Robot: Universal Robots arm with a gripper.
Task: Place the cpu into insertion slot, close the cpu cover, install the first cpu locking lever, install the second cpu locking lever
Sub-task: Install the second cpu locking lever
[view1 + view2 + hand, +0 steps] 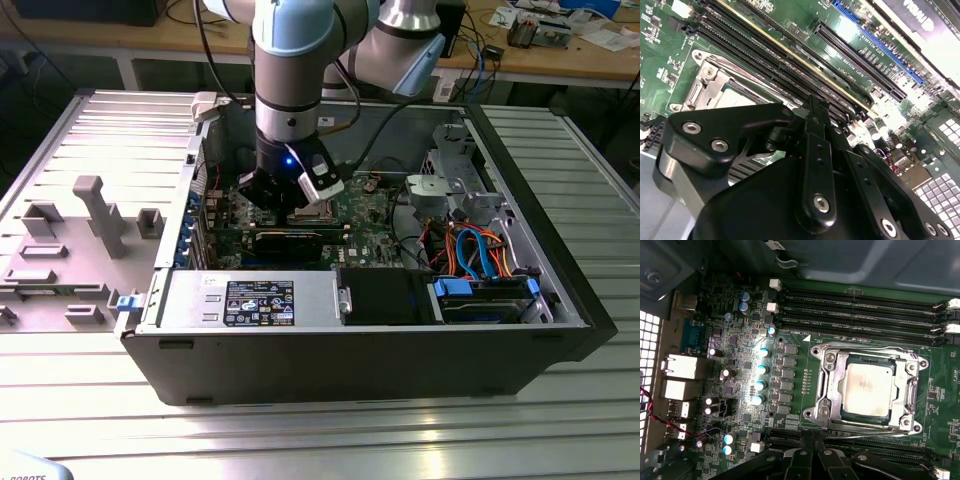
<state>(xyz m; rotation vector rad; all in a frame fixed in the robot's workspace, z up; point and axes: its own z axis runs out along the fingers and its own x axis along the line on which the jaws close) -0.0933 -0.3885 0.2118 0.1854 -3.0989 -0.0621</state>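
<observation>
Already the cpu [868,389] sits under the cpu cover [867,387] – claw [812,452] narrow, holding nothing

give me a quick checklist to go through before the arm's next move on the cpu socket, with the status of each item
1. The cpu sits in the insertion slot: ok, in the first wrist view.
2. The cpu cover down around the chip: ok, it frames it flat.
3. Locking levers latched: cannot tell.
4. The gripper carries nothing: ok, nothing shows between its fingers.
5. Gripper near the socket: ok, beside it, over the memory slots side of the board.
6. Chip seated square: ok, edges parallel to the frame.
</observation>
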